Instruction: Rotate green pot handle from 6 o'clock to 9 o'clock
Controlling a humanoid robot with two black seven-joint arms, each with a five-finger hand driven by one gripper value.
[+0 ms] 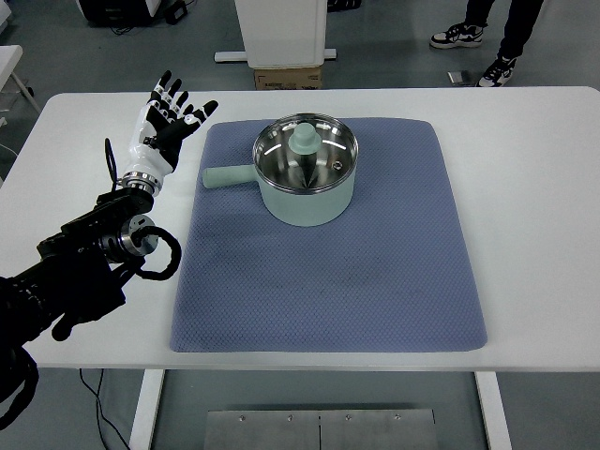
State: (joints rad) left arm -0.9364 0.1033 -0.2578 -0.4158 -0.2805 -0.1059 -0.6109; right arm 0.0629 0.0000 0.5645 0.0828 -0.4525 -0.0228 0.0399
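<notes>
A pale green pot (307,195) with a glass lid and a green knob (304,138) sits on the far half of a blue mat (328,281). Its handle (230,175) sticks out to the picture's left, toward 9 o'clock. My left hand (167,117) is raised over the white table to the left of the mat, fingers spread, holding nothing. It is a short way up and left of the handle tip and does not touch it. The right arm is out of view.
The white table (525,169) surrounds the mat. A cardboard box (289,77) and a white pedestal stand behind the far edge. A person's feet (473,42) show at the top right. My left forearm (84,262) crosses the table's left edge.
</notes>
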